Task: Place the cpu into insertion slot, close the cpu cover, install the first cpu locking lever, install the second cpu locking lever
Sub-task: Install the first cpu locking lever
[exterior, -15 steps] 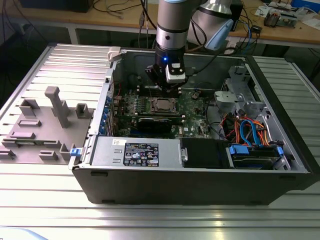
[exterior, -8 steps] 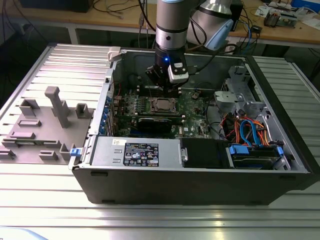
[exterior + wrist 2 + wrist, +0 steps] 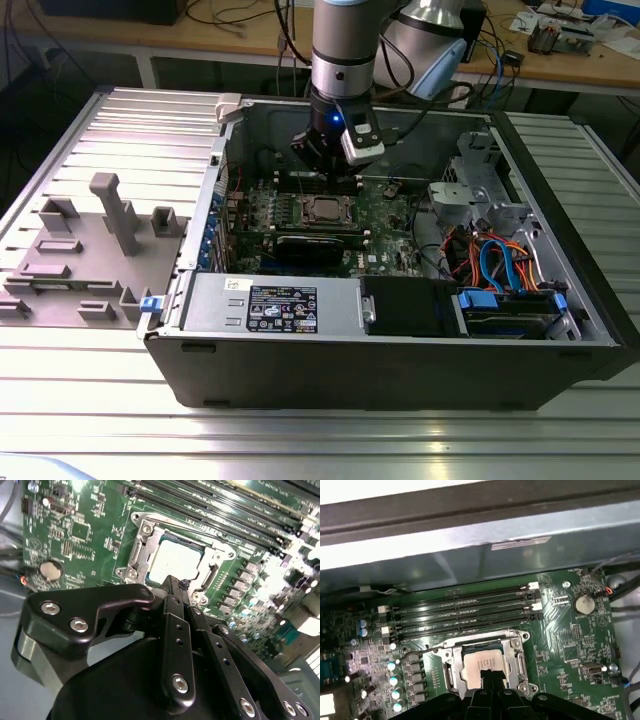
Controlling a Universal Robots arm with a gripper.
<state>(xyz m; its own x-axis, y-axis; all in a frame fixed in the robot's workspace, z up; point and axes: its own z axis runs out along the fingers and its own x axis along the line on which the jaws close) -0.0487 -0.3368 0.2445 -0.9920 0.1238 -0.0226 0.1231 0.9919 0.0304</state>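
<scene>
The cpu (image 3: 327, 209) lies flat in the insertion slot (image 3: 451, 676) on the green board, its silver-grey top showing in both wrist views (image 3: 172, 560) (image 3: 480, 664). The cpu cover (image 3: 485, 639) (image 3: 138, 544), a silvery frame, lies down around the chip. My gripper (image 3: 335, 180) hangs just above the socket's near edge, its dark fingertips (image 3: 175, 584) (image 3: 492, 676) pressed together and holding nothing. A thin wire lever (image 3: 422, 651) sticks out beside the socket; I cannot tell whether it is latched.
Long black memory slots (image 3: 465, 611) run beside the socket toward the case wall (image 3: 480, 540). A coin battery (image 3: 583, 603) sits on the board. In the exterior view, a black card (image 3: 318, 246), drive cage (image 3: 505, 310) and cables (image 3: 490, 255) fill the case; grey fixtures (image 3: 110, 215) stand outside.
</scene>
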